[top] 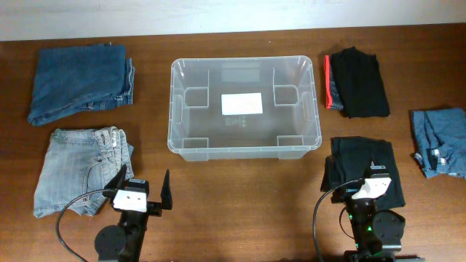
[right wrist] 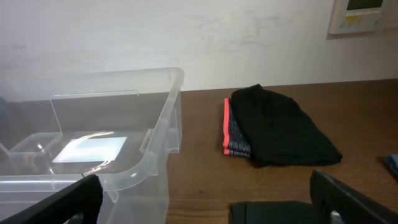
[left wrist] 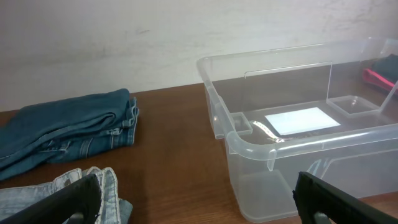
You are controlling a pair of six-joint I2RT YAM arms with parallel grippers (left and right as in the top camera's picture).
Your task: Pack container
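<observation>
Overhead, progress: the container (top: 244, 151) holds nothing and five folded garments lie outside it, so packing looks unstarted.
Container place: mid-desk, nearer the far edge.
Container make: clear rigid plastic, rounded corners, rimmed lip, moulded ribs, white label on base.
Cloth: dark jeans (top: 80, 84) far-left corner; pale jeans (top: 80, 171) near-left; red-trimmed black garment (top: 358, 81) far-right; black garment (top: 360, 160) near-right; denim piece (top: 440, 138) right edge. All soft.
Left gripper (left wrist: 196, 186): spread, empty.
Right gripper (right wrist: 204, 186): spread, empty.

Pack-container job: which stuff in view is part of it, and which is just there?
Job:
- container
- probably the folded clothes around it: dark jeans, light jeans, red-edged black garment, plain black garment, blue denim piece

Just there:
- wall panel
</observation>
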